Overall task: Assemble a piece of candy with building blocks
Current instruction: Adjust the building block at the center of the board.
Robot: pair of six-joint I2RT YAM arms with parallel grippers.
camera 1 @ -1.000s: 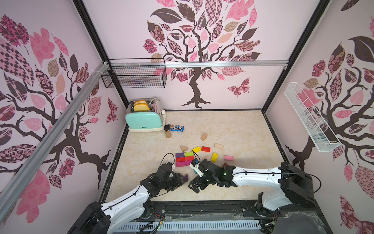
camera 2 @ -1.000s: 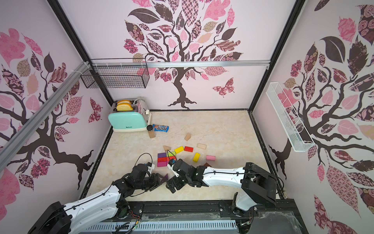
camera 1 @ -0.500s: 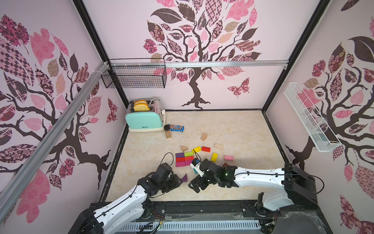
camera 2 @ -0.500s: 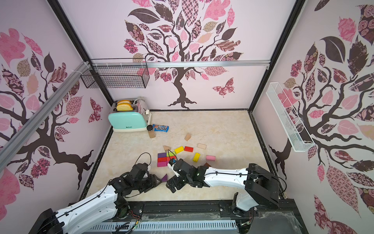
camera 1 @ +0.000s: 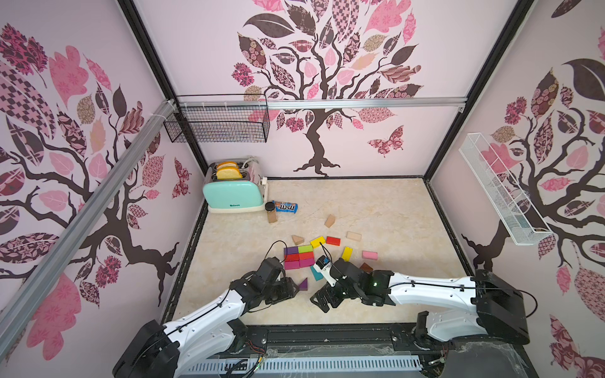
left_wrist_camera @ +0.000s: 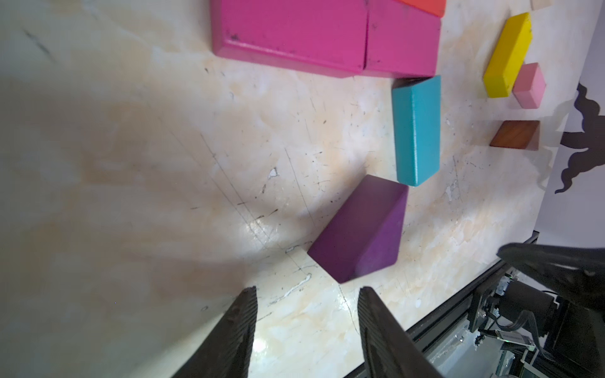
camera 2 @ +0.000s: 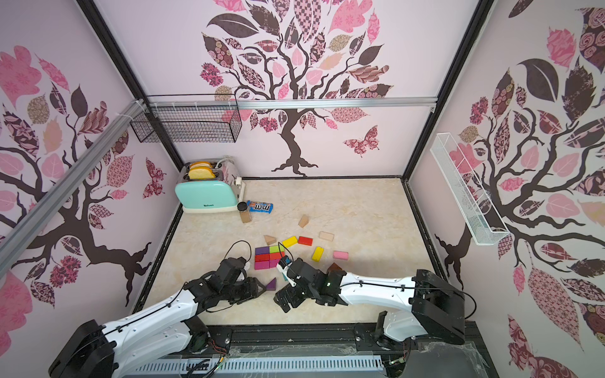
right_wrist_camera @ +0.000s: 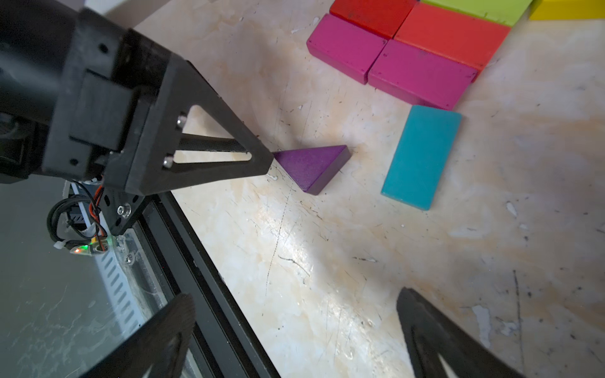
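The left claw (camera 1: 293,290) was low over the table (camera 1: 393,209), near the front edge; its two fingers (left_wrist_camera: 244,314) were apart, and nothing was between them (only bare table showed in the gap in the left wrist view). The purple triangle (camera 1: 303,284) lay flat just past the finger tips, at about 3 o'clock from that claw in both top views; in the right wrist view one tip was right at a corner of it, but whether it touched could not be told. The right claw (camera 1: 322,299) was at about 4 o'clock from the purple triangle; its fingers were spread very wide and held nothing.

A teal block (camera 1: 316,273) lay flat at about 1 o'clock from the purple triangle, near it but not touching. A tidy patch of six blocks (camera 1: 299,257) sat at 12 o'clock from the purple triangle, all pressed side by side; purple and green made the far row, two red ones the middle, two dark pink ones the near row; one end of the teal block was just beside the near row.

Loose blocks lay from 1 to 4 o'clock of the patch: two yellow blocks (camera 1: 347,252), a red block (camera 1: 333,241), a tan block (camera 1: 354,236), a light pink block (camera 1: 370,255) and a brown triangle (camera 1: 366,267). One tan triangle (camera 1: 297,239) was at 12 o'clock, just beside the patch.

A mint toaster (camera 1: 234,196) stood in the table's 11 o'clock corner.
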